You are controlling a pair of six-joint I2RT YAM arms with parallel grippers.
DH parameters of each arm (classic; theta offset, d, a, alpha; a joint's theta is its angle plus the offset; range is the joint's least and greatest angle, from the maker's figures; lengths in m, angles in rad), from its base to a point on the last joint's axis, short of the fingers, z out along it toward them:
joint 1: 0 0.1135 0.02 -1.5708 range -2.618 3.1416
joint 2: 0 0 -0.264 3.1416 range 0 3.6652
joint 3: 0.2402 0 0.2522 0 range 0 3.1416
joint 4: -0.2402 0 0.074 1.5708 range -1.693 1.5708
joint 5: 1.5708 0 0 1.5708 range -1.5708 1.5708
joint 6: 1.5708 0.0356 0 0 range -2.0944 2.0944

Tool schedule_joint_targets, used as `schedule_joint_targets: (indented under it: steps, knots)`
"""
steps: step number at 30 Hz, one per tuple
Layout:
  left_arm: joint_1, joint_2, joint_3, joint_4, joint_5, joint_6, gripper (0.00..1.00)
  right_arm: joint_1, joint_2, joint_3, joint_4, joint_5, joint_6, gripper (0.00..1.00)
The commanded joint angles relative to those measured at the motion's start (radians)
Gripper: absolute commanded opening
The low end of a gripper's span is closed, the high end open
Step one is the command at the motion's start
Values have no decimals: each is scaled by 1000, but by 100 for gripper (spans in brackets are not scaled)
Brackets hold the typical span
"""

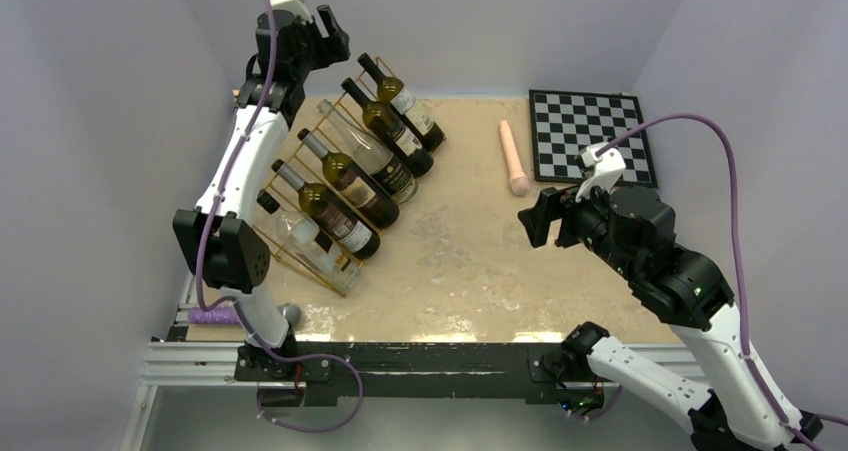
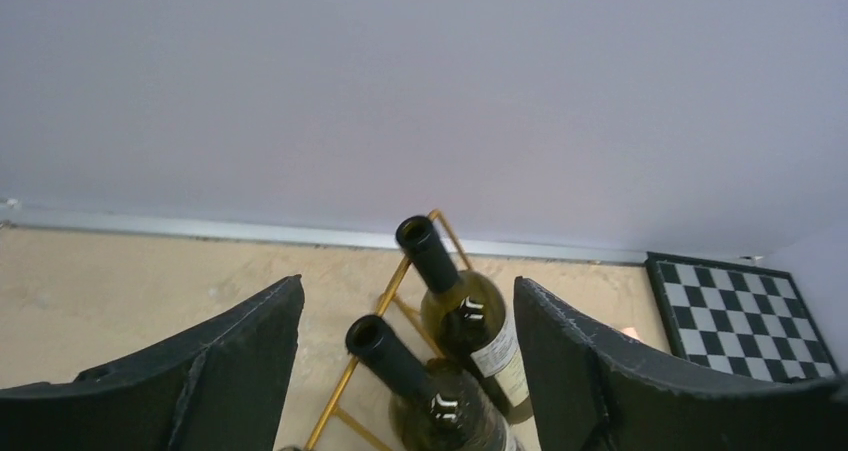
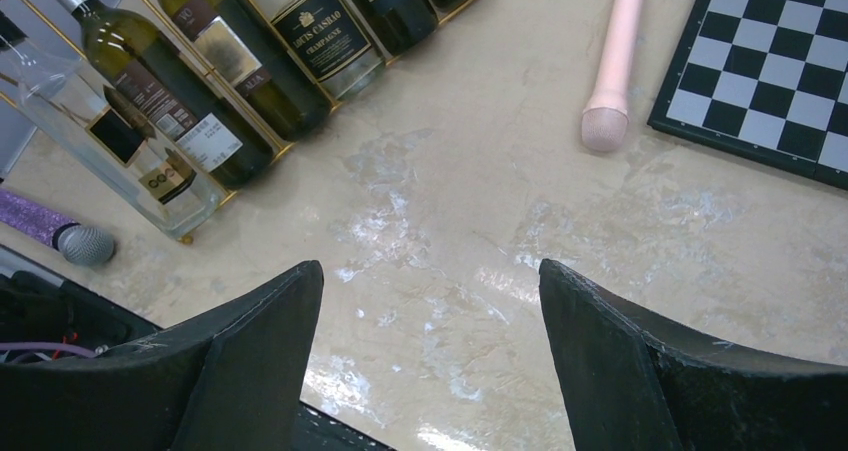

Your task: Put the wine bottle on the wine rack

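Plain pale lavender walls [image 1: 120,121] enclose a glossy beige marbled tabletop [image 1: 470,261], evenly lit.

Bottles [image 1: 345,183] on rack [image 1: 290,257] left; chessboard [image 1: 590,136] far right.

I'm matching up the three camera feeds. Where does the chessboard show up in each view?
Top external: chessboard at the upper right, on the table near the far wall.
Left wrist: chessboard at the lower right edge, partly cut off.
Right wrist: chessboard in the upper right corner, partly cut off.
Shared landmark: the gold wine rack with its bottles, to the left of the board in all three views.
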State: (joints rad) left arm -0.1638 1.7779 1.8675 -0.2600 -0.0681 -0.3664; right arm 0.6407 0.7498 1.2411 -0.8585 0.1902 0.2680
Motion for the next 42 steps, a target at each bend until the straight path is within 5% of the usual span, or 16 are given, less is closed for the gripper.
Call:
schedule_joint_targets:
  steps: [1,7,11,34,38,42]
  knots:
    - [1,89,82,101,93,-36,74,0,-24,19,11,-18,35,83]
    - [1,232,198,142,117,-134,44,0,-47,19,-14,-1,41,83]
    - [1,270,199,197,103,-168,38,0,-59,13,-26,19,38,83]
    - [-8,422,159,288,313,-150,34,0,-79,4,-74,51,48,83]
    - [-9,368,111,297,227,-139,46,0,-73,12,-76,44,50,82]
    - [-8,303,103,279,82,-117,79,0,-82,14,-75,44,50,83]
